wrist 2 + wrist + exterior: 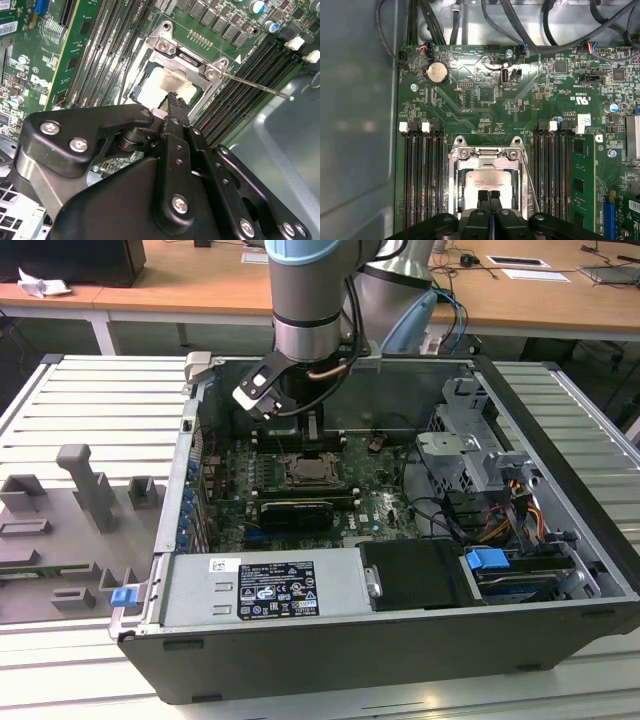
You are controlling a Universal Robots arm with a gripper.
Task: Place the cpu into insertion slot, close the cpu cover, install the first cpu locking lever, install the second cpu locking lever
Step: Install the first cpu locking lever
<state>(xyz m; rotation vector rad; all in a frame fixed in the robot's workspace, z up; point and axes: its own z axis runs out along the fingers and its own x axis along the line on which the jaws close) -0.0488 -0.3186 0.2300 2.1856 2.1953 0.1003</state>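
Finds the cpu seated in the slot, at twelve o'clock from the black card in the exterior view, cover folded down over it. Leaves latching undone, judging by a thin lever jutting free. Holds the gripper pressed together over the cpu.

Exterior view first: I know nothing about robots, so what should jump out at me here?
The big grey robot arm reaches down from above into an open computer case on the slatted table. In the first wrist view, its black gripper, fingers together, is poised at the pale cpu, framed by the silvery cpu cover on the green motherboard.
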